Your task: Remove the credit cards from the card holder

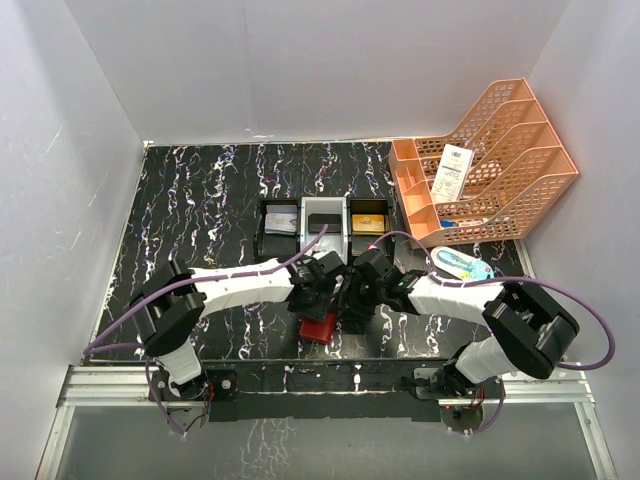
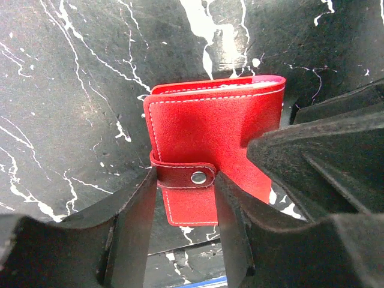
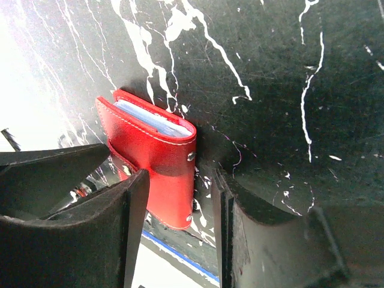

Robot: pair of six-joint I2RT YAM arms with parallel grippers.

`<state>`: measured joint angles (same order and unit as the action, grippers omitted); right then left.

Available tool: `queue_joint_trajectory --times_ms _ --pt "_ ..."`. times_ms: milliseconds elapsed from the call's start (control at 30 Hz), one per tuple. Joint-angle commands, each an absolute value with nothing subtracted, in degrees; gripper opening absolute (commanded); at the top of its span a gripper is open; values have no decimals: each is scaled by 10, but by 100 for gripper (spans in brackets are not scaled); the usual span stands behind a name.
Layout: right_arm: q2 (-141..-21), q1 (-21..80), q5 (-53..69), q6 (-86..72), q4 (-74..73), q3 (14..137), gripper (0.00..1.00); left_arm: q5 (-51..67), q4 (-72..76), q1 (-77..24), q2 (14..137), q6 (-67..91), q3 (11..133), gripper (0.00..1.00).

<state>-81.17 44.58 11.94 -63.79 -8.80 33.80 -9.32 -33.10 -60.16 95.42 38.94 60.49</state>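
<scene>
Red card holder (image 2: 216, 141) sits between left hand's (image 2: 185, 225) fingers, snapped shut.

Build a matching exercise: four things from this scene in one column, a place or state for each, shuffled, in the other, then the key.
Things
1. card holder
2. orange mesh file rack
3. three-compartment tray
4. snap tab

Places or states
A. far right corner of the table
B. fastened across the red cover
C. folded shut, between both arms' fingers
D. mid-table, just beyond the grippers

Pairs: 1-C, 2-A, 3-D, 4-B
</scene>
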Motion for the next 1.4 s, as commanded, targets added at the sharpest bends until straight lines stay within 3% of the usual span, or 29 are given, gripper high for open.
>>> queue_joint_trajectory --times_ms 0,133,233,533,800,1367 --pt "-798 446 119 -647 -61 327 44 -154 -380 -624 974 376 646 40" --pt "-811 446 139 -644 -45 327 44 -169 -390 -641 997 375 659 35" --pt "-821 446 160 -645 -19 323 44 -169 -388 -649 1010 376 659 24" --pt "-846 446 177 -646 12 320 23 -145 -325 -653 972 390 610 11" --pt "-852 446 160 -638 -8 316 11 -183 -320 -653 922 420 586 12" --pt "-884 446 155 -615 -35 329 9 -279 -398 -631 881 515 574 19"
